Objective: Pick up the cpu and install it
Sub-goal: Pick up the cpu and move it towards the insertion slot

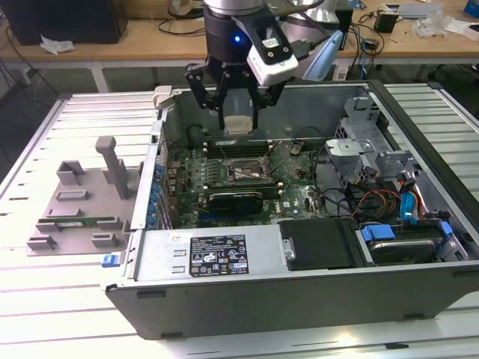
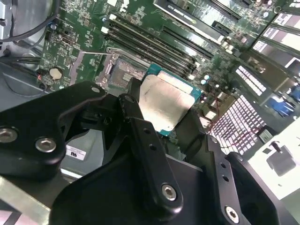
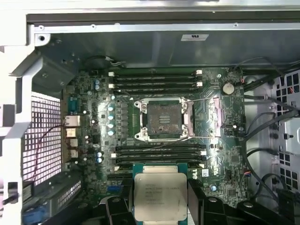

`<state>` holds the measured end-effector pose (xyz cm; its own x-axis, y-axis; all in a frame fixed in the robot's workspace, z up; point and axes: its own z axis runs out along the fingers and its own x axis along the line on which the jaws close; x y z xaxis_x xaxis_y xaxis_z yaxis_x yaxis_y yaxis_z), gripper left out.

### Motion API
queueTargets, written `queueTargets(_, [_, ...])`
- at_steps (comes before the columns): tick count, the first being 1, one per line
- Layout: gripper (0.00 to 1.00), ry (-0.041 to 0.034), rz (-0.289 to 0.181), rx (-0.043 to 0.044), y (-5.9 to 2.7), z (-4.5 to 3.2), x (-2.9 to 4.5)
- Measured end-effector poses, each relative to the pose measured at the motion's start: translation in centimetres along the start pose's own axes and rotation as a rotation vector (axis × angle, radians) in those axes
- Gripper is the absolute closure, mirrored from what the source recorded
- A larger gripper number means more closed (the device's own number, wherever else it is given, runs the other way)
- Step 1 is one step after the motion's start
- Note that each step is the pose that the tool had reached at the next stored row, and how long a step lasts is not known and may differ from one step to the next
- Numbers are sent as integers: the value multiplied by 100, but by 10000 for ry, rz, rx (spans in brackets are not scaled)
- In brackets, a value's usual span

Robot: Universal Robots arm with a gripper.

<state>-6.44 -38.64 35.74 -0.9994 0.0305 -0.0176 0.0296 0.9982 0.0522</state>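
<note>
Exterior view: you look down into the computer case (image 1: 262, 307) from mid-range. First wrist view faces straight down on the motherboard (image 3: 93, 117). Second wrist view sits closer, tilted, apparently behind the end effector (image 2: 164, 105). Both wrist views share the socket (image 3: 162, 118) (image 2: 123, 70).

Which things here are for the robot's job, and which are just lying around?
For the job: the cpu, held in the gripper; the empty socket.
Just lying about: the grey holder, the memory stick, the blue cables.
</note>
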Motion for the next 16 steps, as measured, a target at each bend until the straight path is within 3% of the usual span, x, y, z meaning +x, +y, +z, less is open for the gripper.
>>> queueTargets(3, [45, 3, 1, -2, 18, 71, -37])
queueTargets(16, [45, 4, 0, 0, 126, 225, -65])
